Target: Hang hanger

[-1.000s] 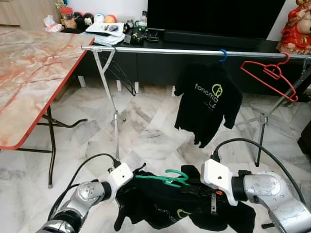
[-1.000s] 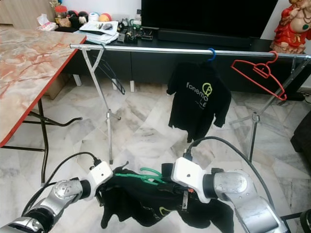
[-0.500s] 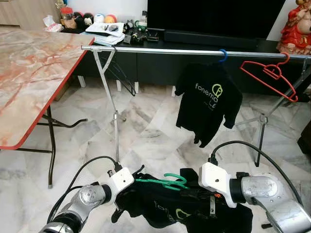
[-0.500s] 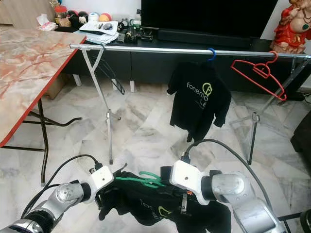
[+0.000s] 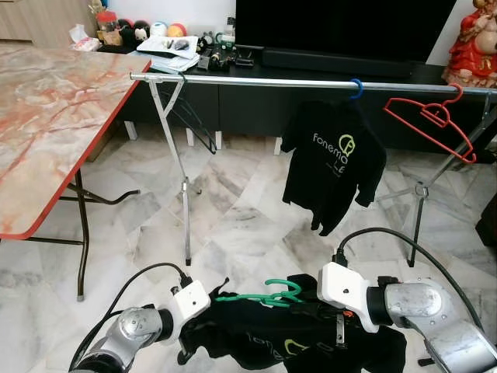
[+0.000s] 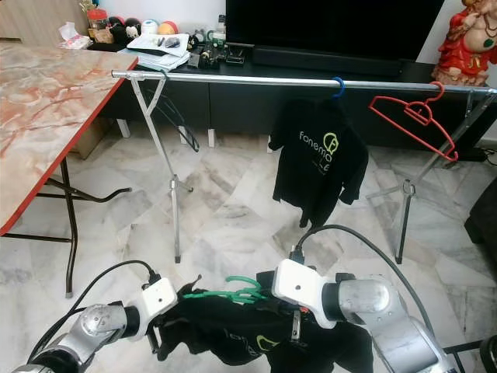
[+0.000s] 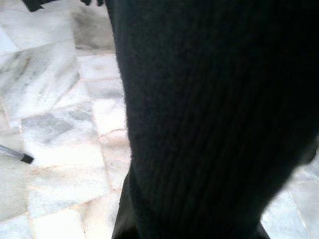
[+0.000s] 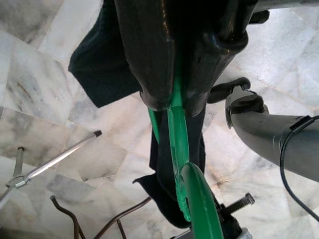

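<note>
right gripper point(image 8: 172, 97) fingers clamped on green hanger point(image 5: 268, 295), lower centre, forearm reaching in from lower right | left gripper point(image 5: 189, 336) buried in black T-shirt point(image 5: 295, 342) at lower left, finger state cannot be told | shirt droops between both arms above marble floor point(image 5: 233, 210) | clothes rail point(image 5: 311, 81) across top carries another black T-shirt point(image 5: 332, 165) and red hanger point(image 5: 432, 118)

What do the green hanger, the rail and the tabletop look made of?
Green hanger: likely plastic, with a smooth, glossy, moulded look; the right gripper is shut on it.
Rail: metal tube, a bright silvery shine.
Tabletop: marble-look surface with pink veining and a red edge; possibly laminate, cannot tell.
</note>
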Robot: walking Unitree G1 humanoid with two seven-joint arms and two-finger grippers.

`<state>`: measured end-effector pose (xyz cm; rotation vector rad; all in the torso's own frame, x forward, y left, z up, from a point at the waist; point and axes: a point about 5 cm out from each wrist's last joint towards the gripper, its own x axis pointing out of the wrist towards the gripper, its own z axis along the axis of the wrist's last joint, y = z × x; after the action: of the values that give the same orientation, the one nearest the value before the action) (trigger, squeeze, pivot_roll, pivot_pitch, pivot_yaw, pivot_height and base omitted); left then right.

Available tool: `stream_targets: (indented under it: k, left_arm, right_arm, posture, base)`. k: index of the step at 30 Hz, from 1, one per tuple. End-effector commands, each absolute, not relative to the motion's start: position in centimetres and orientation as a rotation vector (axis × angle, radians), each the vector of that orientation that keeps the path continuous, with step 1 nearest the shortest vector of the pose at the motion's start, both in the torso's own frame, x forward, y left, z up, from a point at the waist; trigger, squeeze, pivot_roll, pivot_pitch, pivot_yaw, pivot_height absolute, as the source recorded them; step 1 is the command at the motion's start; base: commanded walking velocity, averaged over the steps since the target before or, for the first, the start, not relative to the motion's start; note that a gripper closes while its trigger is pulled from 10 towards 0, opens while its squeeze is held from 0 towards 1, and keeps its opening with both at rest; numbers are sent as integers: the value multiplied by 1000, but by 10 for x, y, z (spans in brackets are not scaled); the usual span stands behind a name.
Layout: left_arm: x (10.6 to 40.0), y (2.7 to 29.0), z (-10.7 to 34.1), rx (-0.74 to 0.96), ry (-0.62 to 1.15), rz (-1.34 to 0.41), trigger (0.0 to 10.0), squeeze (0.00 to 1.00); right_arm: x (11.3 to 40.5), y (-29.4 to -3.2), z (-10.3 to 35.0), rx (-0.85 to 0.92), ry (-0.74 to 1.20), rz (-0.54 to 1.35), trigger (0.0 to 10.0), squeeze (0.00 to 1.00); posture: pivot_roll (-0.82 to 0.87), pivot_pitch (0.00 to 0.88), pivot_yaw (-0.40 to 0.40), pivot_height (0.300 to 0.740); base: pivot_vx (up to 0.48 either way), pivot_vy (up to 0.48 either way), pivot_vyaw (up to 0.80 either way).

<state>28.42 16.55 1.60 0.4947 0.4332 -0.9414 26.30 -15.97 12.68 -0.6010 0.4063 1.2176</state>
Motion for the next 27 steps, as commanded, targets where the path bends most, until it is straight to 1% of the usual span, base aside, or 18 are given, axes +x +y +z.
stream_targets:
  k: [1,5,7,10,14,16,18,21,22,23,24,25,26,27]
  left_arm:
    - [285,184,18,503,462,-883,0,0]
    - [292,200,19,535,491,-726,0,0]
    - [292,211,17,569,538,-639,0,0]
    - [286,223,9,578,622,-572,0,0]
    - [280,231,2,566,683,-503,0,0]
    - [278,229,0,566,670,-523,0,0]
    - [278,220,1,545,631,-578,0,0]
    - [278,215,2,538,611,-611,0,0]
    - [277,207,4,526,571,-697,0,0]
    - [277,207,4,526,571,-697,0,0]
    - [274,200,5,489,552,-782,0,0]
    - [272,197,4,471,554,-811,0,0]
    - [272,196,5,472,552,-822,3333,0]
    - [272,195,5,479,545,-827,10000,0]
  right_arm:
    - [264,-170,123,-636,457,1190,10000,0]
    - [265,-174,118,-662,482,1173,10000,0]
    - [265,-179,116,-677,496,1153,10000,0]
    - [268,-188,114,-700,524,1098,10000,0]
    - [283,-203,112,-747,541,924,10000,0]
    - [292,-209,113,-747,536,820,10000,0]
    - [293,-209,113,-740,530,814,10000,0]
    - [293,-208,112,-736,528,820,10000,0]
    - [293,-208,111,-739,530,824,10000,0]
    - [293,-208,111,-739,530,824,10000,0]
    - [293,-207,110,-740,533,831,10000,0]
    - [292,-207,109,-739,532,838,10000,0]
    - [292,-206,108,-738,530,843,10000,0]
    - [292,-205,108,-737,528,847,10000,0]
  posture:
    - [-1,113,-31,740]
    - [-2,108,-29,740]
    - [-2,106,-28,740]
    - [-4,105,-27,740]
    - [-4,107,-29,740]
    - [-5,110,-30,740]
    - [-3,113,-31,740]
    - [-3,114,-31,740]
    - [-5,117,-33,740]
    - [-5,117,-33,740]
    - [-4,118,-34,740]
    - [-3,119,-33,740]
    - [-3,119,-33,740]
    - [-4,119,-33,740]
  base:
    - [0,0,0]
    - [0,0,0]
    - [0,0,0]
    - [0,0,0]
    - [0,0,0]
    - [0,0,0]
    - [0,0,0]
    - [0,0,0]
    - [0,0,0]
    - [0,0,0]
    - [0,0,0]
    - [0,0,0]
    - [0,0,0]
    - [0,0,0]
